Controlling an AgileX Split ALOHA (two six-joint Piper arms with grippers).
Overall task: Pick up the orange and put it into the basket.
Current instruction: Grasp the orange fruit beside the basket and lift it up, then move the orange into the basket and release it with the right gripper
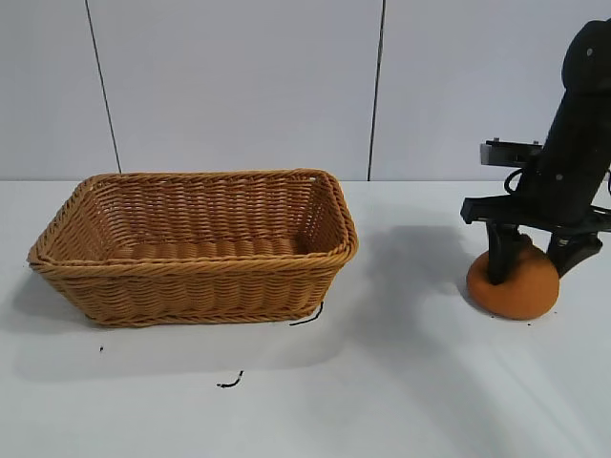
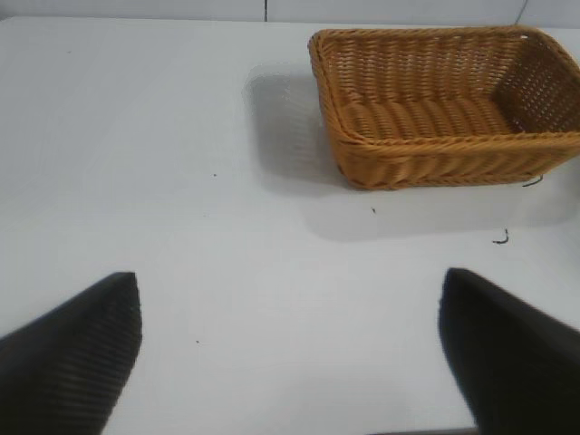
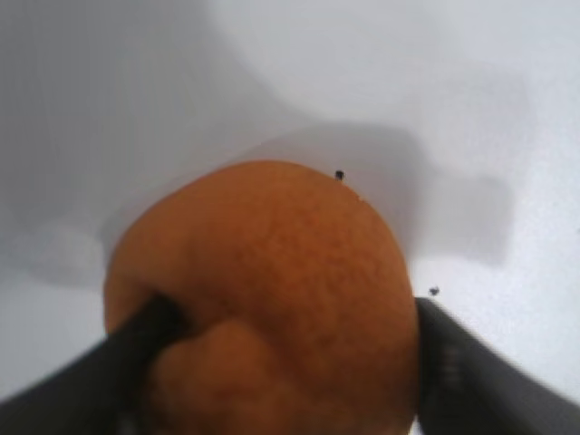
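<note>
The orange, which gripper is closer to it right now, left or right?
Right. The right gripper is down over the orange, fingers pressed against its sides. The left gripper is open over bare table, with no orange in its view.

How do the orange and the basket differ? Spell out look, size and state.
The basket is woven, rectangular and hollow; the orange is a matte, rounded solid lump. The basket is several times wider than the orange. The basket stands untouched at the table's left, while the orange sits at the right with the right gripper straddling it from above, fingers pressed into it. Both rest on the white table and share a warm orange-brown tone.
</note>
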